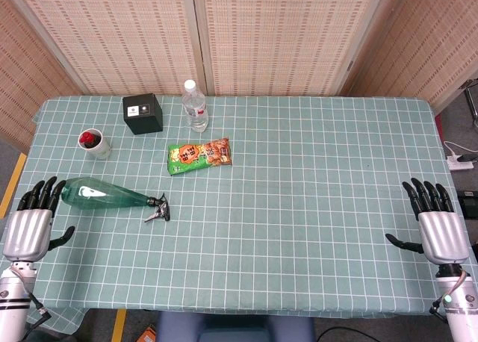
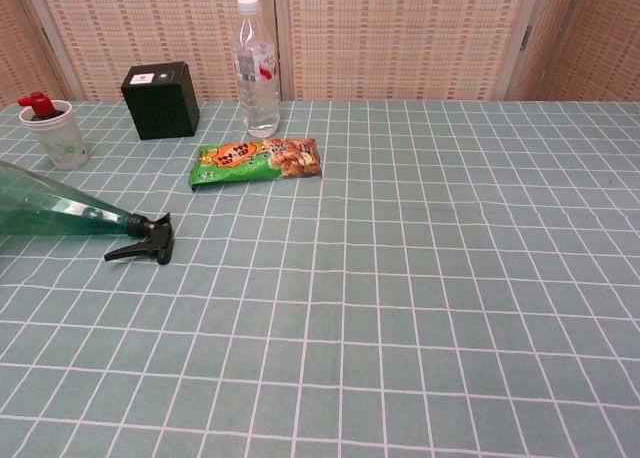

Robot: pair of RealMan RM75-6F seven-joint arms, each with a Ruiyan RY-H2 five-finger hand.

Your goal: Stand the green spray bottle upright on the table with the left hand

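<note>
Head view shows both hands over the near table edge, palms down with fingers spread and empty: the left hand (image 1: 28, 232) at the near left corner, the right hand (image 1: 441, 236) far across. Just beyond the left fingertips lies the green spray bottle (image 1: 101, 195) on its side, black nozzle pointing right. Farther back sit a snack packet (image 1: 199, 155), a paper cup (image 1: 95, 144), a black box (image 1: 143, 113) and a water bottle (image 1: 195, 106).

Woven, straw-coloured panels (image 1: 276, 36) in pale frames stood behind the tabletop (image 1: 314, 207), which wore a sage-green cloth gridded with white lines. Grey floor (image 1: 11, 159) showed at the left with a yellow strip (image 1: 119, 325) near the front edge. Lighting was even.
</note>
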